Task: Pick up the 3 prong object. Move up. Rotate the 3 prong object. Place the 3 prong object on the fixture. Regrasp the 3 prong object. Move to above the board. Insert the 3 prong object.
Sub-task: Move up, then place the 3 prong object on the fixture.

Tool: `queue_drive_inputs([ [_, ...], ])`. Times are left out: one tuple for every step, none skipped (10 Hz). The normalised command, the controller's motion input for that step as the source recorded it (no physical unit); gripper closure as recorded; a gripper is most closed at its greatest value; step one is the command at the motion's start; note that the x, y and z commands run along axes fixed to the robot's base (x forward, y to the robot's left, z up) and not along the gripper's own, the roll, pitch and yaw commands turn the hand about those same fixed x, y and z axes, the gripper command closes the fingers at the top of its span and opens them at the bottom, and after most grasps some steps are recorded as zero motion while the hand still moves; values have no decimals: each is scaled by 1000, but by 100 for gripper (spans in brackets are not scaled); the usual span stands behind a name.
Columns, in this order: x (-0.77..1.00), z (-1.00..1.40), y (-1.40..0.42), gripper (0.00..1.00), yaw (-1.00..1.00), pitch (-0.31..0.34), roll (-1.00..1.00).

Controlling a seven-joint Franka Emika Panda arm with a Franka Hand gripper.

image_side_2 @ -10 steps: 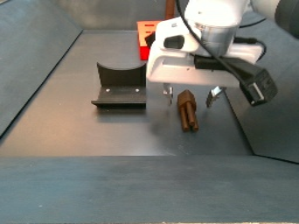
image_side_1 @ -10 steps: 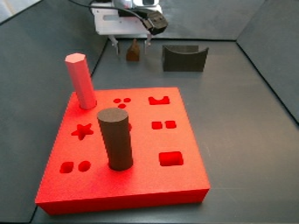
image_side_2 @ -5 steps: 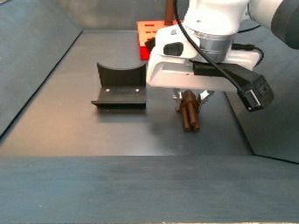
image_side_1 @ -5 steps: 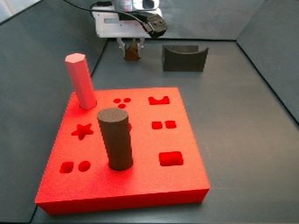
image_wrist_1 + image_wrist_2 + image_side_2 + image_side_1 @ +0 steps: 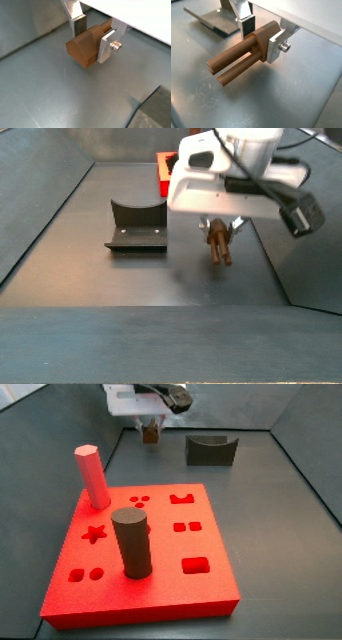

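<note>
The brown 3 prong object point(image 5: 241, 60) sits between the silver fingers of my gripper point(image 5: 261, 40), which is shut on its block end, prongs pointing away; it also shows in a wrist view point(image 5: 87, 45). In a side view the gripper point(image 5: 217, 228) holds the object point(image 5: 217, 246) above the grey floor, right of the dark fixture point(image 5: 136, 226). In a side view the gripper point(image 5: 151, 422) and object point(image 5: 152, 431) are at the back, left of the fixture point(image 5: 210, 450), behind the red board point(image 5: 147, 549).
A pink hexagonal peg point(image 5: 92, 476) and a tall dark cylinder point(image 5: 131, 542) stand in the board. Grey walls enclose the floor. The fixture's corner shows in both wrist views point(image 5: 211, 22).
My gripper has closed on the 3 prong object and lifted it off the floor; it now hangs higher than before.
</note>
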Motion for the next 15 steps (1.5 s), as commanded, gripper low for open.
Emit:
queue_drive_inputs([
  [-12,306,-6,100,11,41,-59],
  [0,1000,0,100,0,0,0],
  [8,1000,2,100,1,-12,-9],
  [-3,1000,-3,100,5,9,-25],
  [-4,1000,-4,100,9,18,-35],
  [-7,1000,-5,100,17,25,-55],
  [-13,1000,-9,100,21,26,-74],
  [-15,1000,-11,100,19,22,-86],
  [-17,1000,-12,100,17,19,-97],
  [-18,1000,-14,100,13,19,-109],
  [-16,838,-12,100,10,20,-125],
  [-12,695,-10,100,4,24,-135],
  [-7,553,-4,100,-4,27,-144],
  [-2,410,-2,100,-13,34,-153],
  [2,219,0,100,-24,42,-157],
])
